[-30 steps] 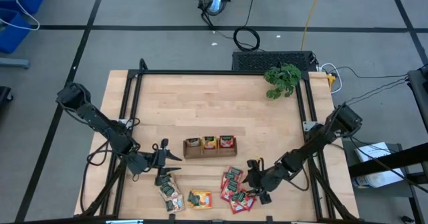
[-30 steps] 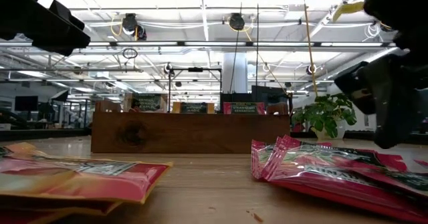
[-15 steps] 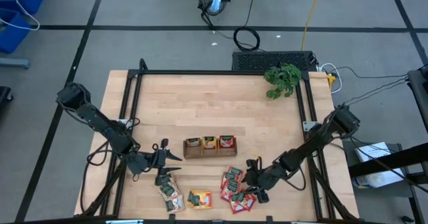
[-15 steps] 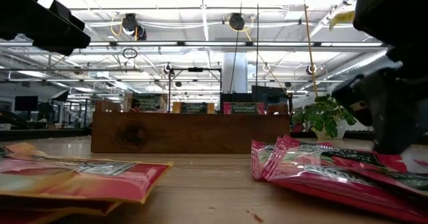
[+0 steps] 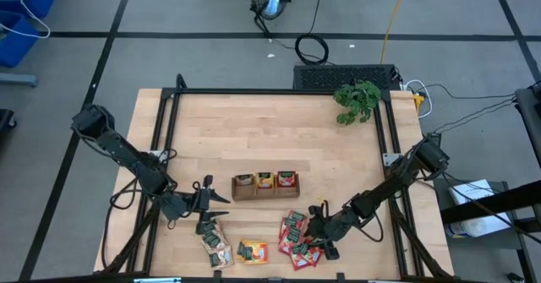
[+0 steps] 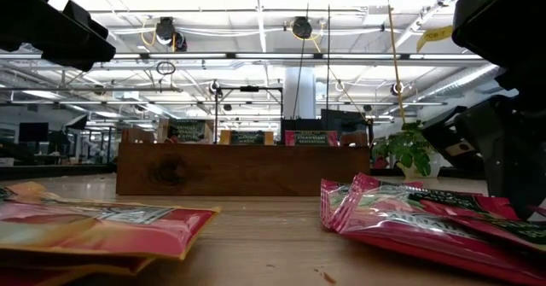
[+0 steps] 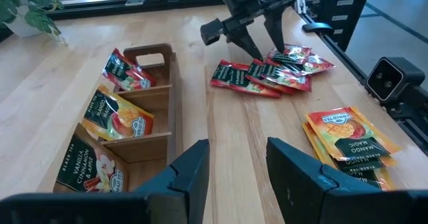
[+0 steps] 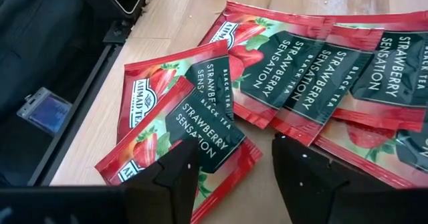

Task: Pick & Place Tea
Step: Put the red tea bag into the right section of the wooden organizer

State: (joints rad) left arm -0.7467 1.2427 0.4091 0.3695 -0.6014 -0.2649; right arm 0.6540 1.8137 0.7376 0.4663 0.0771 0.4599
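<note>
Several red strawberry tea sachets [image 5: 297, 236] [image 8: 200, 117] lie overlapping on the table near its front edge. My right gripper [image 5: 314, 231] [image 8: 234, 174] [image 7: 266, 50] slants down over their right part, open, its fingers on either side of the nearest sachet's corner [image 8: 231, 158]. Orange sachets [image 5: 252, 251] [image 7: 348, 134] and dark ones [image 5: 218, 247] lie flat farther left. My left gripper [image 5: 218, 200] [image 7: 237, 164] waits open, left of the brown tray [image 5: 245, 192], clear of everything. My right gripper comes at the red pile slanting down from the table's right side, with its fingertips [image 7: 259, 55] right at the top sachets. I cannot tell whether they touch. All the loose sachets lie flat on the table.
The three-compartment tray [image 7: 175, 117] holds a sachet standing in each compartment [image 7: 124, 73] [image 7: 117, 114] [image 7: 90, 167]. A leafy plant [image 5: 357, 100] stands at the far right corner. Black frame rails [image 5: 393, 160] run along the table's sides. Bare wood lies behind the tray.
My right gripper has come down a little toward the red sachets and tipped slightly steeper, edging toward the table's front edge. The sachets have not moved.
</note>
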